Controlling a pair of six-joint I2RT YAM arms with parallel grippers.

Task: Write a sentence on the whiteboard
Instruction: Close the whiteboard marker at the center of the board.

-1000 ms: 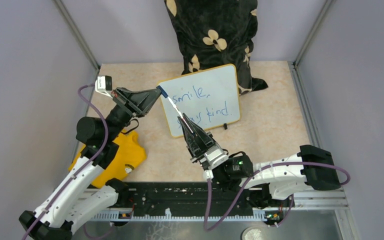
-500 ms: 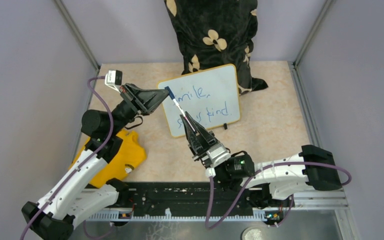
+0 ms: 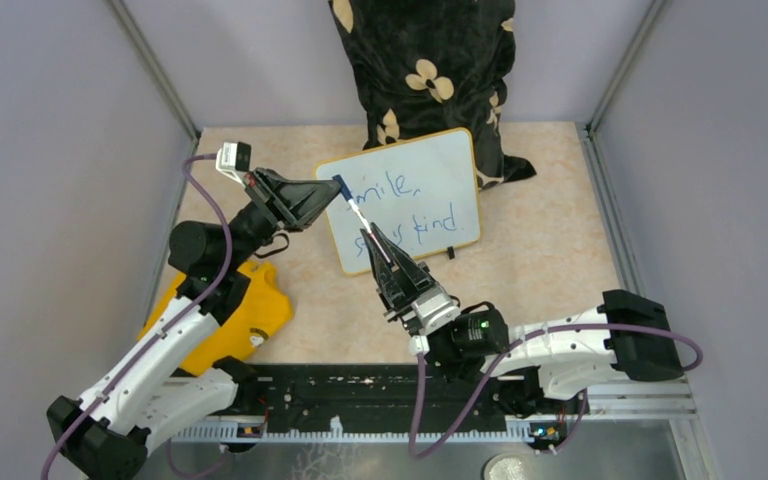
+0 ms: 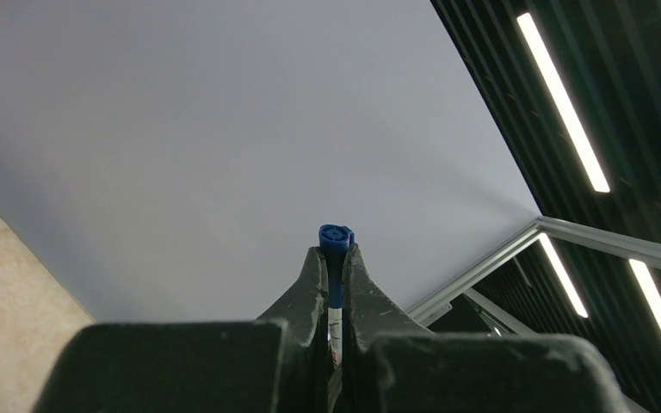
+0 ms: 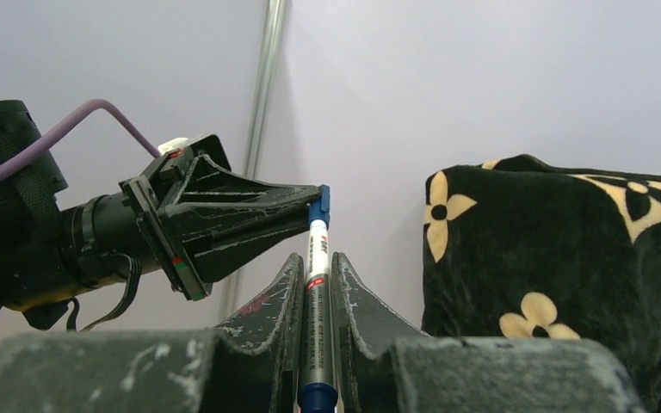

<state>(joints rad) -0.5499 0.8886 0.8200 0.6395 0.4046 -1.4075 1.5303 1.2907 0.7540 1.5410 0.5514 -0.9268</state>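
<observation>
The whiteboard point(image 3: 440, 170) leans against a black cushion at the back. The sentence point(image 3: 412, 208) in blue reads "smile, s… is kind" in two lines, with its left part hidden by the grippers. My right gripper point(image 3: 375, 238) is shut on the body of a white and grey marker point(image 3: 358, 213), which also shows in the right wrist view point(image 5: 317, 292). My left gripper point(image 3: 335, 187) is shut on the marker's blue cap point(image 4: 336, 236), which sits on the marker's far end point(image 5: 322, 204). Both grippers hold the marker in the air in front of the board's left edge.
A black cushion with cream flowers point(image 3: 425, 70) stands at the back wall, and also shows in the right wrist view point(image 5: 559, 258). A yellow cloth point(image 3: 245, 310) lies on the table under the left arm. Grey walls close in the left, right and back.
My left gripper has moved a little to the right with the capped end. The marker now stands a bit steeper, and my right gripper has barely shifted.
</observation>
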